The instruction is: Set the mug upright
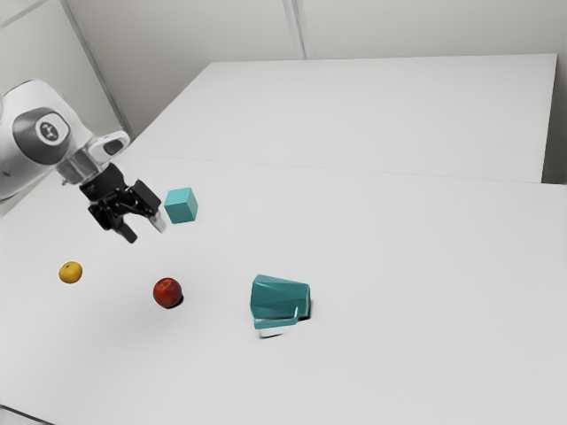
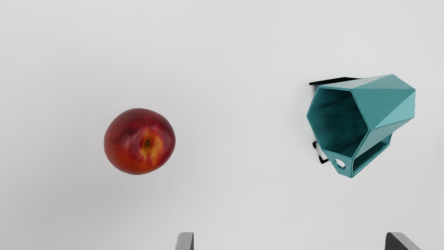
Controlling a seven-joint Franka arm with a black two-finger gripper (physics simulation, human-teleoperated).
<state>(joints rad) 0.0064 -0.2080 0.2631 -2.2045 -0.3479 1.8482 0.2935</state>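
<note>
The gripper [image 2: 292, 241] is up in the air, with its fingers wide apart and nothing held. If they come down in the wrong spot, they could bump the red fruit [image 2: 139, 141] near them and make it roll. The mug [image 2: 380, 106] is farther from them, down on its side. It sits more toward one finger than the middle, so that finger could poke it and push it off. Its sides slant, so it might slip out of a pinch. Its handle [image 2: 349, 164] sticks out and could get in the way. If it is let go while leaning, it could fall over. Going out from the fingers in the exterior view, I count one blue-green block [image 1: 181, 205], one red fruit, one small orange fruit [image 1: 71, 272] and one mug.
</note>
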